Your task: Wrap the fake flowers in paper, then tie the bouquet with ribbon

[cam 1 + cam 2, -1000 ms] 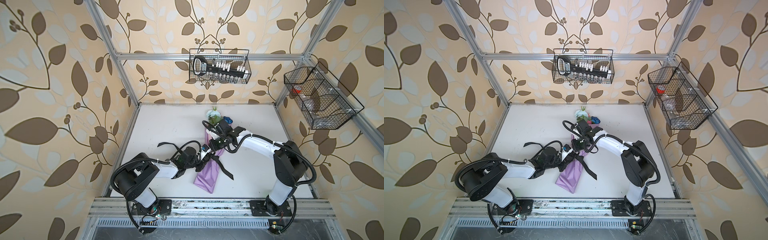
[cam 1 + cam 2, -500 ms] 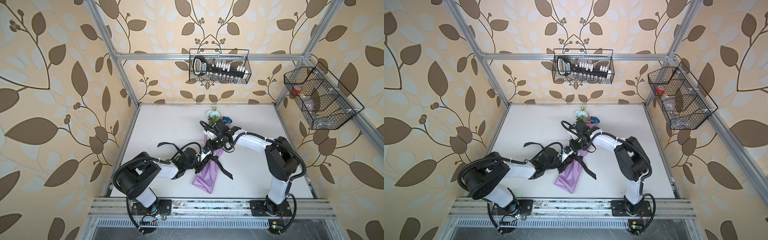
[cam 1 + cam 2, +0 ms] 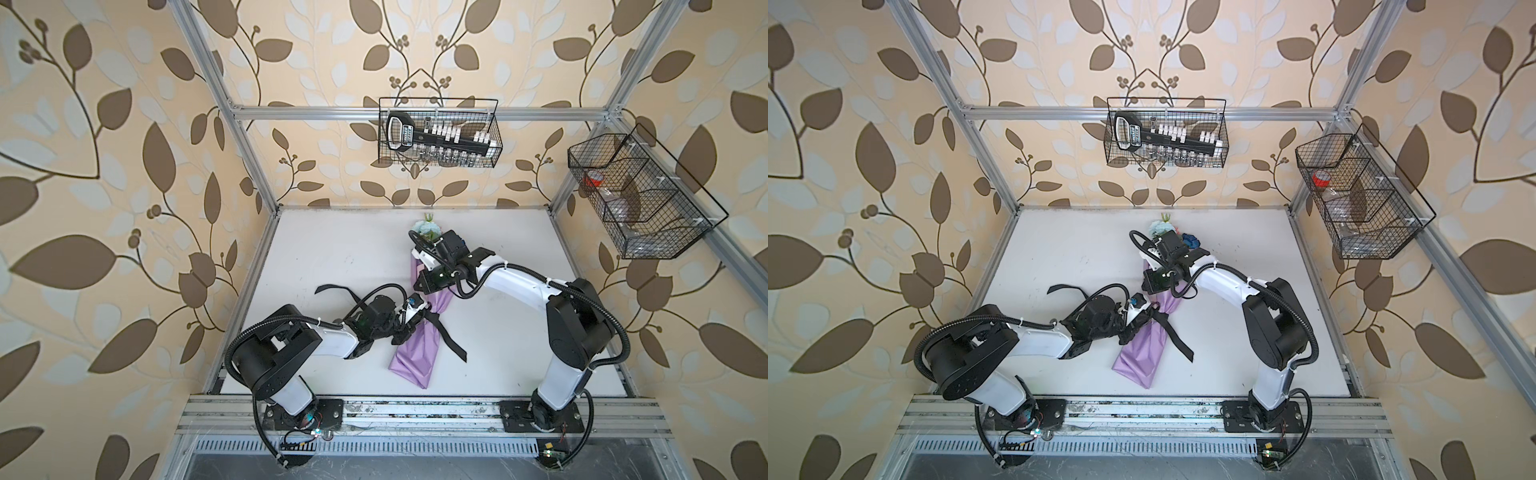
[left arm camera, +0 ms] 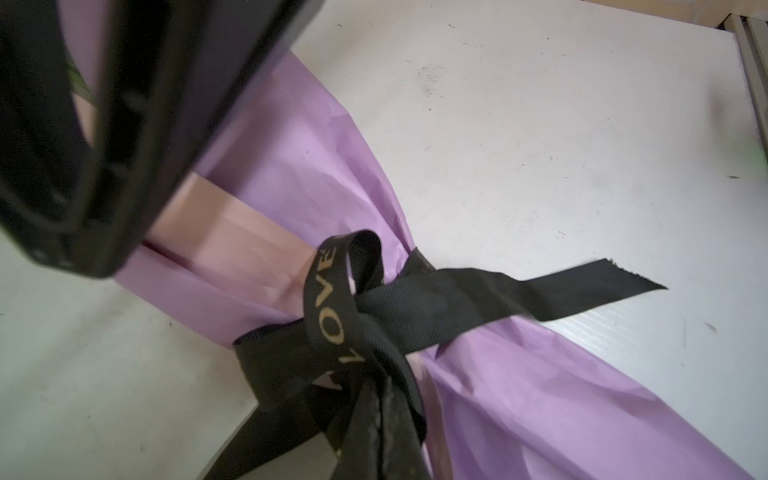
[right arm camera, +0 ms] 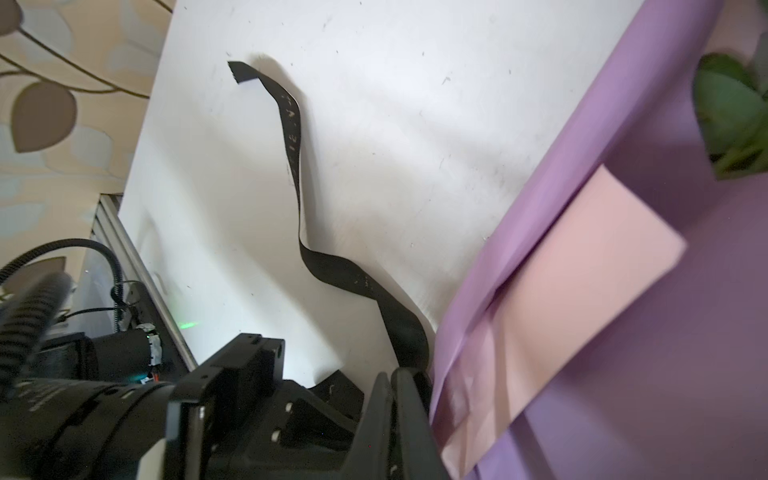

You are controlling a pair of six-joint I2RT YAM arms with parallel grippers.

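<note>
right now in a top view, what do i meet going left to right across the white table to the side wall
frayed loose end of the black lettered ribbon → lilac paper-wrapped bouquet of fake flowers → right arm's white forearm → black wire basket on the side wall

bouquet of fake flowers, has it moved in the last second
No; the bouquet of fake flowers stays put across the middle of the table.

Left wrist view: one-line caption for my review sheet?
Close-up: black ribbon lettered LOVE, loosely knotted around the bouquet of fake flowers in lilac paper on the table, right gripper close by.
</note>
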